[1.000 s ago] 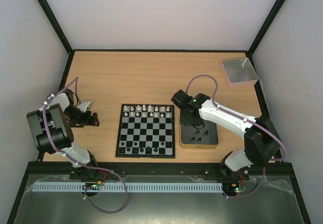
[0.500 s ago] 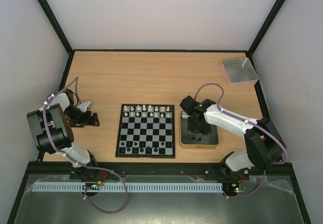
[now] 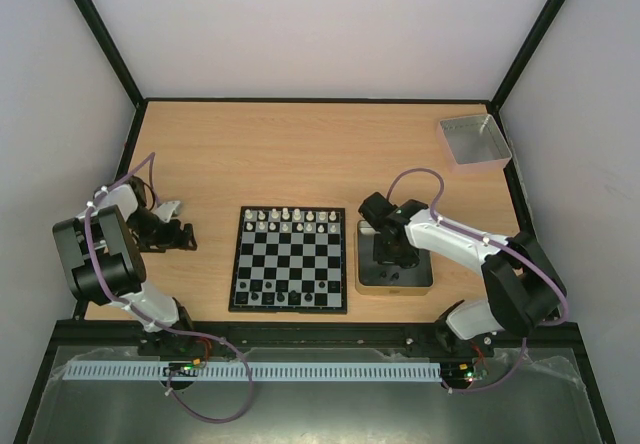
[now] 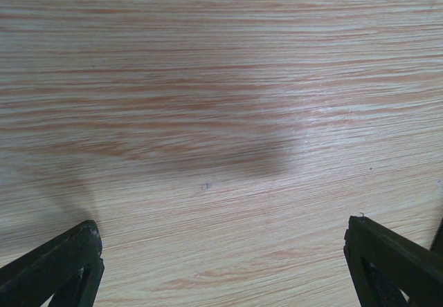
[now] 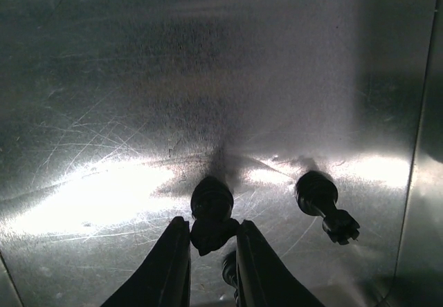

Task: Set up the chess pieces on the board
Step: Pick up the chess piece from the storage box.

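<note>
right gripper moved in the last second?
Yes. In the top view the right gripper has shifted from the metal tin's far end toward its middle, closing around a black piece.

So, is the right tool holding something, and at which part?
The right tool pinches a black chess piece lying in the tin, at its end nearer the camera. The left tool holds nothing.

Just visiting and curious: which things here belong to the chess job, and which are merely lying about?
Job: board, chess pieces, metal tin, black piece pinched by right hand.
Lying about: grey tray; left hand, open over table.
</note>
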